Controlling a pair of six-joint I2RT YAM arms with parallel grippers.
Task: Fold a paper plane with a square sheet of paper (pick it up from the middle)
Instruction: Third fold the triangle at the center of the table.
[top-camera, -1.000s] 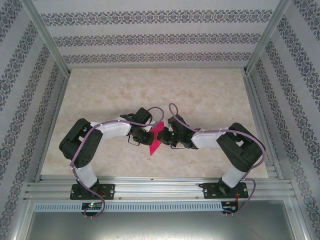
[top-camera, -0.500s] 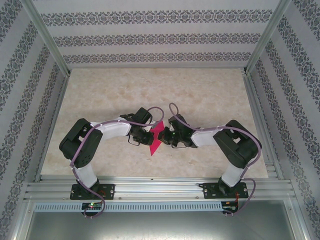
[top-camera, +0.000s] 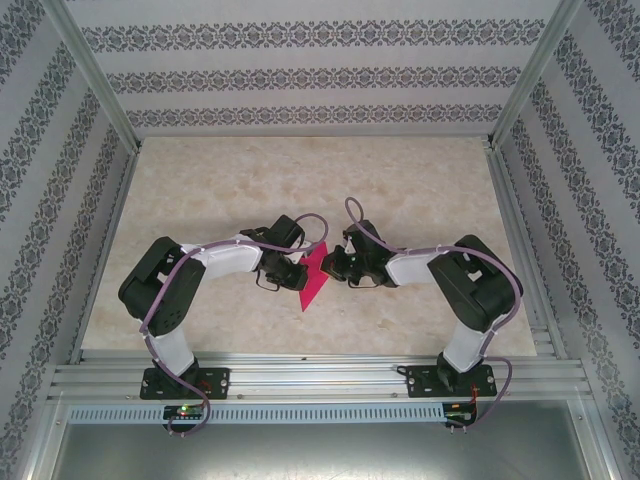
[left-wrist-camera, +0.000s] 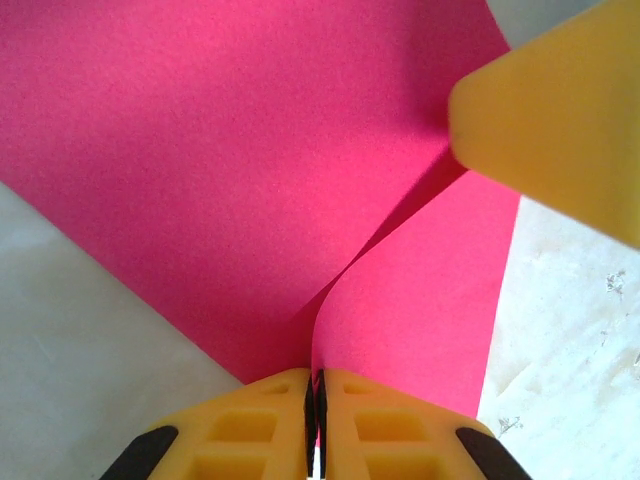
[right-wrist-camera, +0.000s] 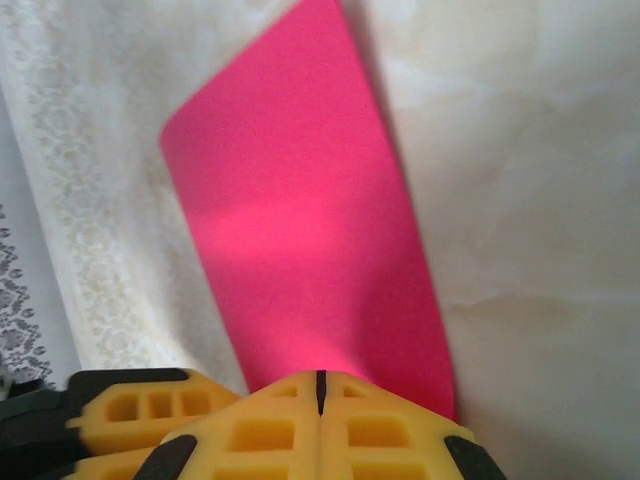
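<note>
The square sheet of paper (top-camera: 313, 279) is magenta-pink and partly folded, lying mid-table between the two grippers with a point toward the near edge. In the left wrist view the paper (left-wrist-camera: 200, 150) has a raised curved crease running into my left gripper (left-wrist-camera: 315, 385), which is shut on that ridge. My left gripper (top-camera: 297, 272) sits at the paper's left edge. My right gripper (top-camera: 334, 266) is at the right edge, jaws shut. In the right wrist view the paper (right-wrist-camera: 300, 230) lies flat and passes under my right gripper (right-wrist-camera: 320, 378). One of its yellow fingertips (left-wrist-camera: 560, 120) touches the far end of the crease.
The pale marbled table (top-camera: 300, 180) stretches beyond the paper. Patterned walls (top-camera: 300, 75) and aluminium posts (top-camera: 95, 80) enclose it on three sides. A metal rail (top-camera: 320, 380) at the near edge carries both arm bases.
The right gripper has shifted slightly toward the far side and its elbow has drawn in. The left arm and the paper have stayed put.
</note>
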